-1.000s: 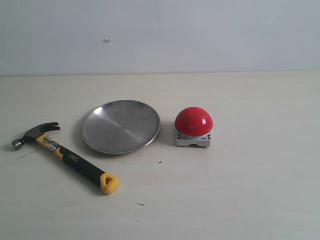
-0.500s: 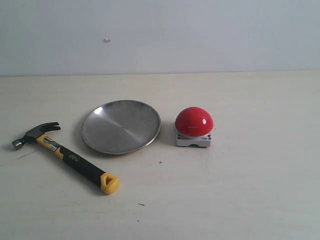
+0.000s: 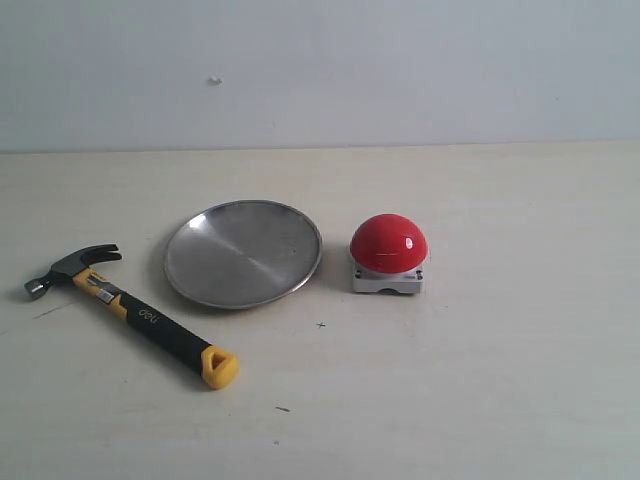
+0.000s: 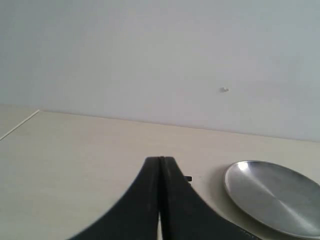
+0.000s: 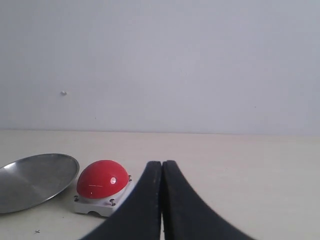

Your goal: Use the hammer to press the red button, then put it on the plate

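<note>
The arms show only through their own wrist cameras. The left gripper (image 4: 160, 161) sits well above the bench (image 3: 480, 380) and points level toward the wall (image 3: 400, 70). Its jaws are pressed together, with only a thin seam between the two dark fingers and nothing held. The right gripper (image 5: 161, 164) has the same high, level pose, its jaws likewise together and empty.

The hammer (image 3: 140, 318) lies flat at the left front of the bench in the exterior view. Its dark head is toward the left edge of that view, and its handle runs diagonally to the yellow end nearer the front. No gripper touches it. The plate (image 3: 243, 253) rests just right of the hammer's head, near the handle but apart from it. The red button (image 3: 388, 243) stands on its grey base right of the plate, with a narrow strip of bench between them.

From the right wrist, the button and the plate's rim lie ahead of the jaw tips and off to one side. From the left wrist, the plate lies ahead and off to one side.

Bare bench spreads wide to the right of the button, across the whole front, and behind all three things up to the wall. A pale line (image 4: 20, 122) crosses the bench far from the left jaws; whether it is the bench's edge, I cannot tell.
</note>
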